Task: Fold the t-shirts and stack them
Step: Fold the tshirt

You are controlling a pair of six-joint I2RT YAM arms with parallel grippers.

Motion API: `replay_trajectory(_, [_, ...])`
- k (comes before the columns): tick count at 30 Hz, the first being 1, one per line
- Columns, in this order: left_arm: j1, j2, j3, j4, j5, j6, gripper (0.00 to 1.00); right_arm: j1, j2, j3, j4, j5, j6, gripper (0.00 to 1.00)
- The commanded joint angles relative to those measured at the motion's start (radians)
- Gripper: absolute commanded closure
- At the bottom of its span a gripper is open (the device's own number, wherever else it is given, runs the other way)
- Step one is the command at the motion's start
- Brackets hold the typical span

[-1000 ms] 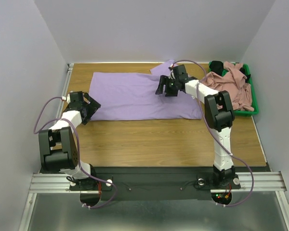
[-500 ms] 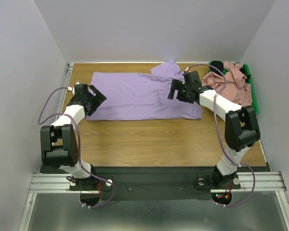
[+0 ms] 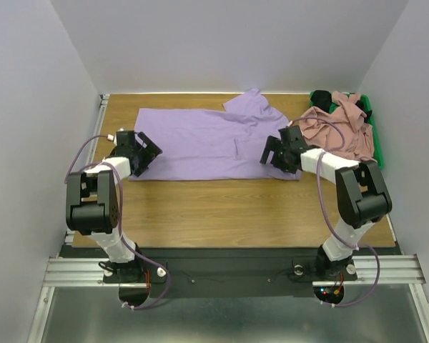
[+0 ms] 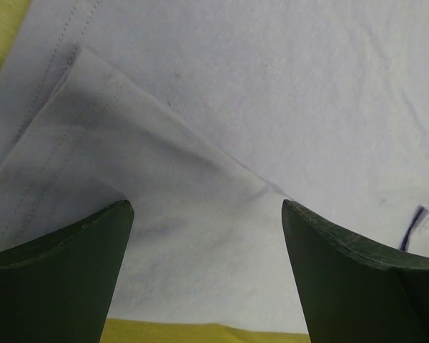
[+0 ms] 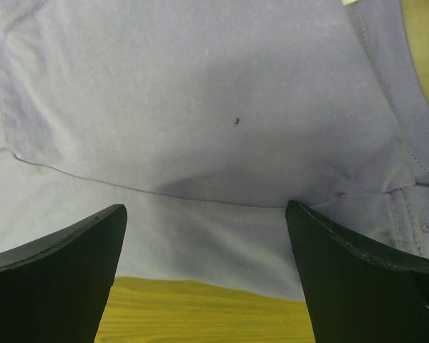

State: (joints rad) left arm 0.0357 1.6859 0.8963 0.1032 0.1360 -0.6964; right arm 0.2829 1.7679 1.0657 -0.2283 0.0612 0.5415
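The near half of the tabletop (image 3: 222, 207), at 6 o'clock from the lavender t-shirt (image 3: 200, 139), is bare wood, open for either arm to sweep across. At 2 o'clock the green bin (image 3: 377, 153), heaped with the pink t-shirt (image 3: 343, 125), blocks the right edge. Walls (image 3: 222, 43) close in at 9, 12 and 3 o'clock. The left gripper (image 3: 141, 153) and right gripper (image 3: 273, 154) sit at the lavender cloth's near corners, fingers (image 4: 57, 286) spread wide, only fabric between them.

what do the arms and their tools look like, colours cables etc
The left arm and right arm have white links, bulky black joints and a looping purple cable each. The left tool and right tool are black, with dark wedge-shaped fingers.
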Motion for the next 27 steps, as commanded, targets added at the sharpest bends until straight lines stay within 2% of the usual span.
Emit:
replay_trajectory(1, [0.001,-0.041,-0.124,-0.074,-0.033,0.0,0.02,0.006,-0.08,-0.168,-0.051,0.012,0.078,0.0])
replay_trajectory(5, [0.001,-0.109,-0.22,-0.097,-0.042,-0.009,0.02,0.019,-0.207,-0.313,-0.043,-0.01,0.121,0.0])
replay_trajectory(12, [0.001,-0.386,-0.379,-0.2,-0.128,-0.086,0.02,0.033,-0.467,-0.537,-0.043,-0.057,0.199,0.0])
replay_trajectory(16, [0.001,-0.526,-0.447,-0.273,-0.199,-0.12,0.02,0.039,-0.605,-0.604,-0.074,-0.11,0.238,0.0])
replay_trajectory(22, [0.0,-0.679,-0.441,-0.33,-0.23,-0.141,0.01,0.042,-0.786,-0.598,-0.164,-0.132,0.238,0.0])
replay_trajectory(27, [0.001,-0.666,-0.301,-0.381,-0.259,-0.111,0.02,0.042,-0.817,-0.434,-0.169,-0.098,0.175,0.0])
